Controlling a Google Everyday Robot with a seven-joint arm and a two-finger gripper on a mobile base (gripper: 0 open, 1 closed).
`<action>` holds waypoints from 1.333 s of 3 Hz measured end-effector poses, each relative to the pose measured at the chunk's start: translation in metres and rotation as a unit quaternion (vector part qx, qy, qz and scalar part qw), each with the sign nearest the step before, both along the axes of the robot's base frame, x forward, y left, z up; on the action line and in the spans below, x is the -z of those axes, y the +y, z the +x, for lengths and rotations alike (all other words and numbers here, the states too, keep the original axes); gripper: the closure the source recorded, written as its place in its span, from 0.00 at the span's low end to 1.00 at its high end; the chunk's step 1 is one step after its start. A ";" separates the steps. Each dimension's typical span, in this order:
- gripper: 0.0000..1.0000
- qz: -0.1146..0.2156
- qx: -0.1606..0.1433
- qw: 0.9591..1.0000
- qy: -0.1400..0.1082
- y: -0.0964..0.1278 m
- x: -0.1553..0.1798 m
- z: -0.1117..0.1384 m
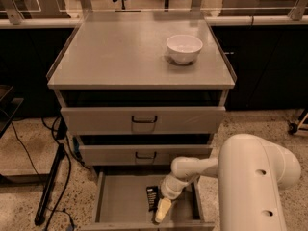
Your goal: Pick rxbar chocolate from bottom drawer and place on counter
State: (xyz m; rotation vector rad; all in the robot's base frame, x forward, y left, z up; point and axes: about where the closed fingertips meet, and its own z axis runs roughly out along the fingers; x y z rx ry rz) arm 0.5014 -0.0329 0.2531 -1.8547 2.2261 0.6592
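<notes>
The bottom drawer [120, 201] is pulled out at the foot of the cabinet, its grey floor showing. The rxbar chocolate [152, 197], a small black wrapper, lies on the drawer floor right of the middle. My gripper [162, 211] reaches down into the drawer, just to the right of the bar and touching or nearly touching it. Its pale fingers point toward the drawer's front edge. My white arm comes in from the right. The counter [120, 52] is the grey cabinet top above.
A white bowl [184, 47] stands on the counter at the right. Two upper drawers [144, 120] with dark handles stick out a little above the bottom drawer. Black cables and a stand leg lie on the speckled floor at the left.
</notes>
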 end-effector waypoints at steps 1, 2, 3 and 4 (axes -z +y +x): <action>0.00 0.010 0.013 1.000 -0.004 -0.005 0.020 0.015; 0.00 0.027 0.026 0.999 -0.010 -0.010 0.043 0.037; 0.00 0.027 0.026 0.999 -0.011 -0.010 0.043 0.039; 0.00 0.019 0.011 0.999 -0.026 0.009 0.052 0.040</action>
